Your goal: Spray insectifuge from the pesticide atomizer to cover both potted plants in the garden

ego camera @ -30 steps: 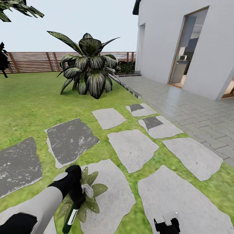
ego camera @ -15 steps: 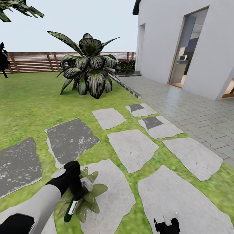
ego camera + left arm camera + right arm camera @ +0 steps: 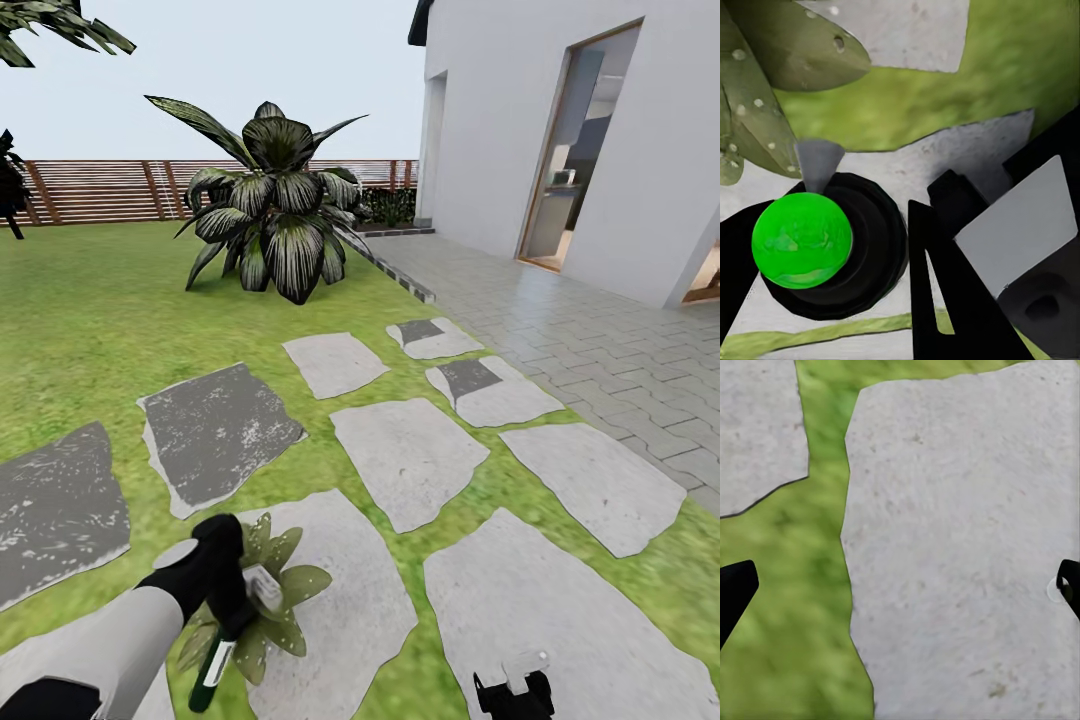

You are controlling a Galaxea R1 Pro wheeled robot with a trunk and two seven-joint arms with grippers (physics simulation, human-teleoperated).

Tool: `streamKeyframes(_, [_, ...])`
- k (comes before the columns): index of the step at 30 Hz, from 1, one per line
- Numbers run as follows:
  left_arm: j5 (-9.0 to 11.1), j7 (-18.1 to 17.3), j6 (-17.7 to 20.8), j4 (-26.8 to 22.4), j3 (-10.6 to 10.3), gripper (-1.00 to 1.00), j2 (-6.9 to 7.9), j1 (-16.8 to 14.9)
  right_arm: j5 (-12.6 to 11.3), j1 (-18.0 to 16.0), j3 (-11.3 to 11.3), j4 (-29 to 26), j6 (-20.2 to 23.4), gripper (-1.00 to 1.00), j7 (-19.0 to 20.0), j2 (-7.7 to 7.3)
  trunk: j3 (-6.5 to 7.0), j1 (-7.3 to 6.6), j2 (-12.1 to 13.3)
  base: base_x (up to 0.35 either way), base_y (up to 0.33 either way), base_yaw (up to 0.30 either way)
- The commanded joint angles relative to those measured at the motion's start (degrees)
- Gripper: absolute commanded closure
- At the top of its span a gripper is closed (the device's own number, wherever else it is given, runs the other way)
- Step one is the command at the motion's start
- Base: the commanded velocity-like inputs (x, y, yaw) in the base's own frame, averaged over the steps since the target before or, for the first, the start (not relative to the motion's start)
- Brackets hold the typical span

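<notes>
The left hand [image 3: 232, 600] is clamped on the pesticide atomizer [image 3: 214, 662], holding it directly over one potted plant [image 3: 268, 600], a low rosette of pointed leaves sitting on a pale stepping stone [image 3: 340, 600] in the garden lawn [image 3: 90, 310]. In the head view the atomizer's dark green bottle hangs down and toward the robot from the hand, so its long axis runs tilted, with the pale spray head [image 3: 262, 588] at the upper end lying over the rosette's centre. From the left wrist view, the bright green bottle [image 3: 801, 238] sits between the black fingers [image 3: 945, 300], with spotted leaves [image 3: 765, 90] just beyond it.

The nozzle is already at the plant, so the step in hand looks like spraying this rosette.

The right hand [image 3: 512, 692] hangs well apart from the plant, over a neighbouring stone [image 3: 967, 540], its fingers spread and holding nothing. The big striped plant [image 3: 275, 215] stands far beyond the rosette.
</notes>
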Motion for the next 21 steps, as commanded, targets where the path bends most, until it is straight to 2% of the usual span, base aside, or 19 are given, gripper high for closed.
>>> streamKeyframes(1, [-0.26, 0.57, 0.46, -0.09, 0.59, 1.0, 0.04, -0.03, -0.01, -0.02, 0.48, 0.03, -0.1, -1.0, -0.42, -0.02, -0.05, -0.01, -0.02, 0.0, 0.0, 0.0])
streamKeyframes(4, [-0.27, 1.79, 0.54, -0.62, 2.65, 1.0, 0.02, -0.04, -0.01, -0.03, 0.48, 0.03, -0.1, -1.0, -0.42, -0.02, -0.05, -0.01, -0.02, 0.0, 0.0, 0.0])
streamKeyframes(16, [-0.35, 2.13, 0.77, -0.36, 3.94, 1.0, -0.13, -0.05, -0.01, -0.03, 0.48, 0.03, -0.1, -1.0, -0.42, -0.02, -0.05, -0.01, -0.02, 0.0, 0.0, 0.0])
streamKeyframes(18, [-0.31, 2.65, 0.83, -0.42, 4.0, 1.0, -0.45, -0.02, -0.01, -0.03, 0.52, 0.03, -0.1, -1.0, -0.42, -0.02, -0.05, -0.01, -0.02, 0.0, 0.0, 0.0])
streamKeyframes(21, [-0.36, 4.03, 0.95, -0.69, 4.19, 1.0, -1.68, -0.08, -0.01, -0.03, 0.52, 0.03, -0.1, -1.0, -0.42, -0.02, -0.05, -0.01, -0.02, 0.0, 0.0, 0.0])
